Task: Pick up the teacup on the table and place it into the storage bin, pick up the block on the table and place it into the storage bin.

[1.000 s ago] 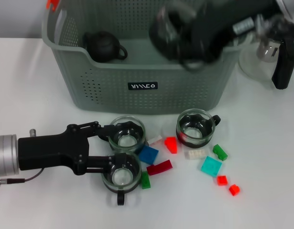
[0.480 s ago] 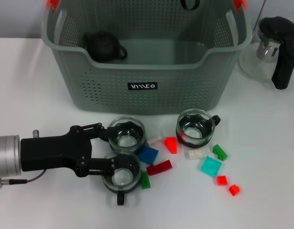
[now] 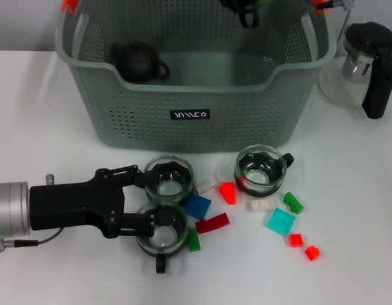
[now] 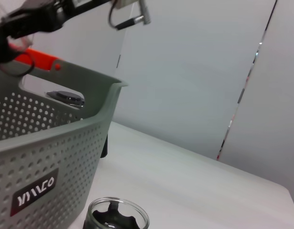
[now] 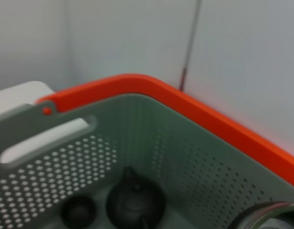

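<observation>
Three glass teacups stand in front of the storage bin (image 3: 189, 127): one (image 3: 170, 180) near its label, one (image 3: 161, 232) closer to me, one (image 3: 262, 169) to the right. My left gripper (image 3: 150, 198) hovers over the table, open, one fingertip at the rim of each of the two left teacups. Coloured blocks lie scattered: blue (image 3: 197, 206), red (image 3: 212, 223), teal (image 3: 281, 221). Only a dark bit of my right gripper (image 3: 244, 9) shows, high over the bin's back; it holds a glass teacup (image 4: 130, 13) in the air. The bin's inside (image 5: 151, 143) fills the right wrist view.
A black teapot (image 3: 140, 61) sits inside the bin at its left. A glass pitcher (image 3: 367, 60) with a black handle stands right of the bin. More small blocks, red (image 3: 312, 253), green (image 3: 293, 203) and white (image 3: 261, 204), lie by the right teacup.
The right arm has moved back from over the bin's front to the top edge of the head view. The left gripper has crept slightly toward the two left teacups.
</observation>
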Controlling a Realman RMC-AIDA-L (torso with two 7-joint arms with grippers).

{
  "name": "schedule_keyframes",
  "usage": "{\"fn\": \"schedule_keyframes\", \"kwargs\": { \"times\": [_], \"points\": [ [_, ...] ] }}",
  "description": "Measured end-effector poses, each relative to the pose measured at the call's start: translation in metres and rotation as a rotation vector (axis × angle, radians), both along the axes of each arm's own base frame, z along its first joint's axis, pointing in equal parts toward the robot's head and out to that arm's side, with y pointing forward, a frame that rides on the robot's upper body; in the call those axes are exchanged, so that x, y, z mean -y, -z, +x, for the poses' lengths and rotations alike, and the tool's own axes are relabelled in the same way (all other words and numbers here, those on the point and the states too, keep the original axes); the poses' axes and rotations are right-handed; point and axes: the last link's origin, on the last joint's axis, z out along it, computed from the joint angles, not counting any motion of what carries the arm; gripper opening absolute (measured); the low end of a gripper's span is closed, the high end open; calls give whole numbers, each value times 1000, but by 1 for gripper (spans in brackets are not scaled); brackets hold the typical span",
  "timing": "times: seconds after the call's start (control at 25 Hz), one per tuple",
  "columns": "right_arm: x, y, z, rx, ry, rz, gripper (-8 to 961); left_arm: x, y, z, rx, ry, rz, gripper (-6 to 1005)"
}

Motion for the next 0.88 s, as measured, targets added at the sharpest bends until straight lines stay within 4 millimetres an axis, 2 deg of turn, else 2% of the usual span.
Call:
{"fn": "schedule_keyframes", "kwargs": {
  "times": [0.36,0.88],
  "points": [
    [-2,21,20,41,30,46,55,1,2,0,2,10,1,876],
    [5,37,33,109,25,29,55,2,4,0,6,13,2,875]
  ]
}}
